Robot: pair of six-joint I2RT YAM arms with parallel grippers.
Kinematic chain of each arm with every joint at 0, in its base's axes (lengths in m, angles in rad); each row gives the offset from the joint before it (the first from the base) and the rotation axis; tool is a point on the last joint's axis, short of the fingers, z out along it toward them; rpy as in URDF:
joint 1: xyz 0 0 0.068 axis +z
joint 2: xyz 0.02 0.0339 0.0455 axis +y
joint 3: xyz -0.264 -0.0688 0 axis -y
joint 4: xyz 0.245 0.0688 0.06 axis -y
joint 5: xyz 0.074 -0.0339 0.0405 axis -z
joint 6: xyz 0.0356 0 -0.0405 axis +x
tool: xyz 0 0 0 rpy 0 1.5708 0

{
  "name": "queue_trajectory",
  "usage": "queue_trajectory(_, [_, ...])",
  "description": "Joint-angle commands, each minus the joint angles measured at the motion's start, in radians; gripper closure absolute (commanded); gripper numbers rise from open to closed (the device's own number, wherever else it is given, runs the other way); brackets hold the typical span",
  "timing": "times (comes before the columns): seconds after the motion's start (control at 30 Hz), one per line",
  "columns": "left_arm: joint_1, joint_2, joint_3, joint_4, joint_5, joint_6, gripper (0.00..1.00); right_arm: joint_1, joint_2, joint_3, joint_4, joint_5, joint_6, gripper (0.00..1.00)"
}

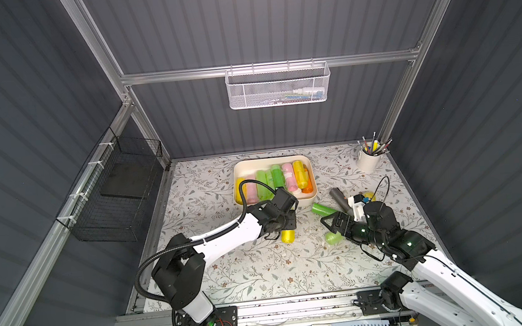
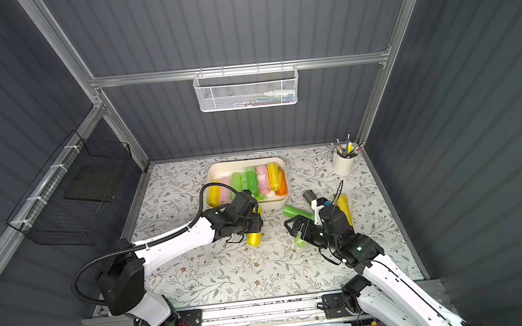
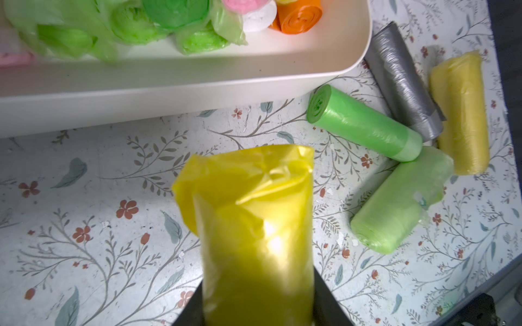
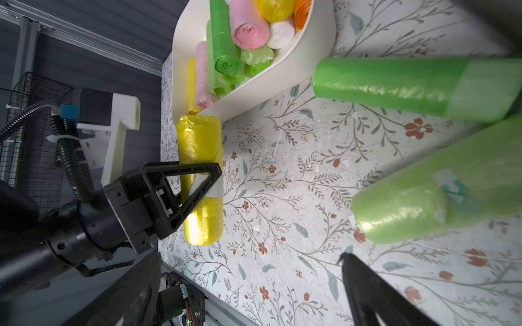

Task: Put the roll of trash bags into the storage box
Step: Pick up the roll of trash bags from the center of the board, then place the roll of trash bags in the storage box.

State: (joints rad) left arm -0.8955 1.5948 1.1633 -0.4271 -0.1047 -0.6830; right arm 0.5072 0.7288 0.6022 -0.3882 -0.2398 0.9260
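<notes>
Yellow trash-bag roll (image 3: 254, 225) gripped by the left gripper (image 4: 200, 180), just outside the storage box (image 3: 169, 84).

The roll is seen as a thick cylinder of glossy, crinkled yellow film, with a loose flap folded over the end farther from the fingers (image 4: 183, 168). It is clamped crosswise between the left fingers, one at each side of its middle, and both ends stick out past them. It is seen low over the floral mat (image 3: 84, 197), its far end by the box's near wall. The right gripper (image 4: 250, 256) is spread wide with nothing held, and a light green roll (image 4: 423, 197) lies just beyond its fingertips.
</notes>
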Motion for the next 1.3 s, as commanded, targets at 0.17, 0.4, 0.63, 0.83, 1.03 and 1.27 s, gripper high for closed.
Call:
queue_trajectory(0.17, [0.080,-0.149,-0.031,-0.028,0.013,0.040,0.58,-0.001,0.063,0.082,0.054,-0.014,0.002,0.01])
queue_trajectory(0.4, [0.109,-0.208,0.031,-0.086,0.005,0.065,0.59,-0.001,0.070,0.101,0.076,-0.021,0.005,0.01])
queue_trajectory(0.63, [0.132,-0.202,0.116,-0.112,-0.001,0.084,0.59,-0.001,0.140,0.139,0.165,-0.075,0.009,0.01])
queue_trajectory(0.83, [0.161,-0.163,0.168,-0.105,0.007,0.099,0.60,-0.003,0.217,0.191,0.216,-0.152,-0.009,0.01])
queue_trajectory(1.03, [0.190,-0.105,0.199,-0.082,0.044,0.102,0.60,-0.004,0.279,0.223,0.240,-0.190,-0.012,0.01])
queue_trajectory(1.27, [0.259,-0.027,0.221,-0.037,0.115,0.092,0.60,-0.005,0.318,0.241,0.296,-0.264,0.014,0.01])
